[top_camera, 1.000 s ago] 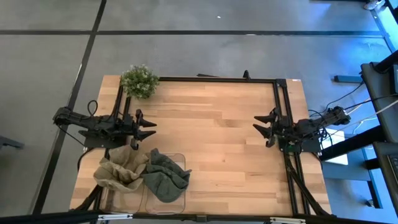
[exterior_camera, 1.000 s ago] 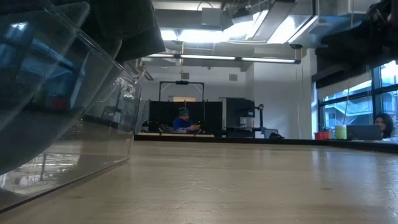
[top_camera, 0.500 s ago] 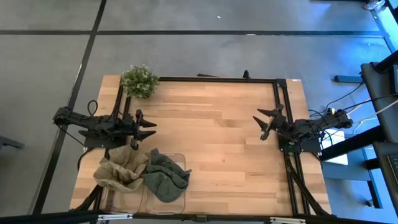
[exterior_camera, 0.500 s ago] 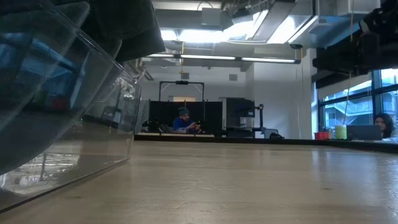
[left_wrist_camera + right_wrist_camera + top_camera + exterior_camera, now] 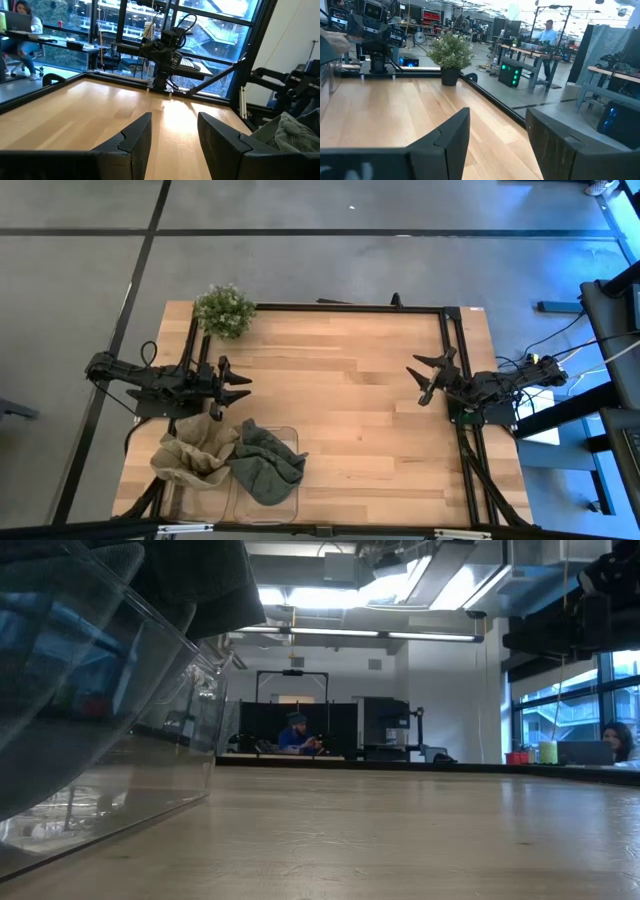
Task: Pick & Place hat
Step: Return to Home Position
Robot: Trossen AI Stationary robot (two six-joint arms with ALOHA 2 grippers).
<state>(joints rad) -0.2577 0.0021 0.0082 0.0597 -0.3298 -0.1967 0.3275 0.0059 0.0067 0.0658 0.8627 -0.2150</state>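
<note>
Two hats lie at the table's near left. A tan hat and a dark green hat drape over the rims of clear bins. The green hat also shows in the left wrist view, and hangs over a bin wall in the low view. My left gripper hovers open and level just beyond the hats, toward the far edge, with nothing between its fingers. My right gripper hovers open at the table's right edge, far from both hats.
A small potted plant stands at the far left corner, and also shows as the plant in the right wrist view. A dark metal frame runs along the far and right edges. The middle of the wooden table is bare.
My right gripper has turned level and swung a little toward the far edge, staying over the right edge. Its fingers keep the same gap. My left gripper and both hats have kept still.
</note>
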